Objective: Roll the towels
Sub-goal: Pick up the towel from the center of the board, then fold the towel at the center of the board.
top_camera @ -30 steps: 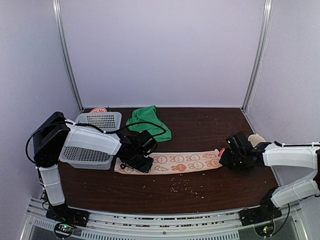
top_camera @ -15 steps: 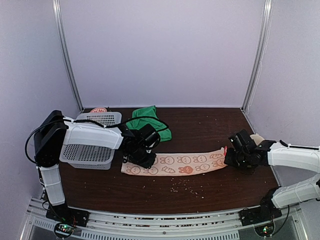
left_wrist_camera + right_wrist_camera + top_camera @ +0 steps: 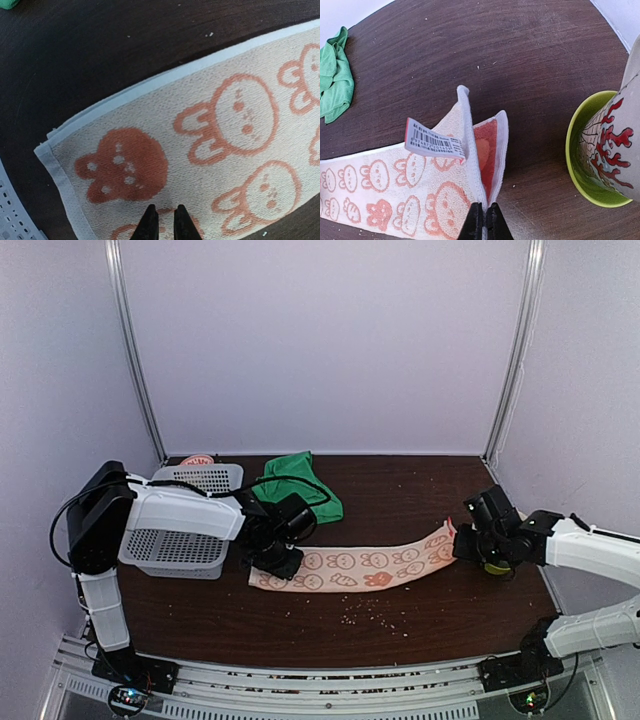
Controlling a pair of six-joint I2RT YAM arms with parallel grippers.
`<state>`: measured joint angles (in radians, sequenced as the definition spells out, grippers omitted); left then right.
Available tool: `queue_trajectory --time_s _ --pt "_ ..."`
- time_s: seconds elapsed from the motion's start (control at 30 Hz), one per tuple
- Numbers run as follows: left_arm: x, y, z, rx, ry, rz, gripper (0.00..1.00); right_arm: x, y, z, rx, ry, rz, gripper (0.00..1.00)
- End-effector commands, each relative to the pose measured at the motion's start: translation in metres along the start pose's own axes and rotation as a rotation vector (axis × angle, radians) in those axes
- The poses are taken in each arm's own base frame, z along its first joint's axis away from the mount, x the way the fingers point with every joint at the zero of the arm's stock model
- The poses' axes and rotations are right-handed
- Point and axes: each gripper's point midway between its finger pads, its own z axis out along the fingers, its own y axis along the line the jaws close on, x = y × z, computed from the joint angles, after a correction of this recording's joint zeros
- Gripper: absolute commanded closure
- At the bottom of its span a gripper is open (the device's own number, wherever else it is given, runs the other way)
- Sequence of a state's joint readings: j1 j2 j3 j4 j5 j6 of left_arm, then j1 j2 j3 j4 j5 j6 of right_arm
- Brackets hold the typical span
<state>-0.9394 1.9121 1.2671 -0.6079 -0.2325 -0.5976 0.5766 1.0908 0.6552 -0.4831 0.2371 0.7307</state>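
Pinching pink towel (image 3: 360, 568) at R end, R claw (image 3: 484, 222) is clamped, edge lifted. L claw (image 3: 163, 223) on L end, tips near-together; can't tell if gripping. Behind: green towel (image 3: 298, 483).

From above I see the printed towel (image 3: 355, 568) stretched out flat across the middle of the table (image 3: 400, 490). It curves up at its right end, where my right gripper (image 3: 458, 538) has it pinched and lifted off the wood. My left gripper (image 3: 272, 562) sits on the towel's left end; its jaw tips are close together. The green towel (image 3: 298, 485) lies crumpled behind it, beside the basket (image 3: 180, 545). A few crumbs (image 3: 375, 615) dot the near side
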Motion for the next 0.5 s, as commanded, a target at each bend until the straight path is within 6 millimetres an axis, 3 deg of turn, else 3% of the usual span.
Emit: queue_trajectory --time_s 0.0,0.23,0.47 --pt "0.002 0.015 -0.004 -0.046 -0.009 -0.023 0.87 -0.016 -0.002 -0.009 0.023 -0.049 -0.037 1.0" --pt "0.013 -0.001 0.012 0.036 0.035 -0.048 0.92 -0.025 0.006 -0.016 -0.012 -0.066 -0.05 1.0" --pt "0.01 -0.026 0.017 0.107 0.04 -0.053 0.95 -0.027 0.009 -0.022 -0.035 -0.066 -0.055 1.0"
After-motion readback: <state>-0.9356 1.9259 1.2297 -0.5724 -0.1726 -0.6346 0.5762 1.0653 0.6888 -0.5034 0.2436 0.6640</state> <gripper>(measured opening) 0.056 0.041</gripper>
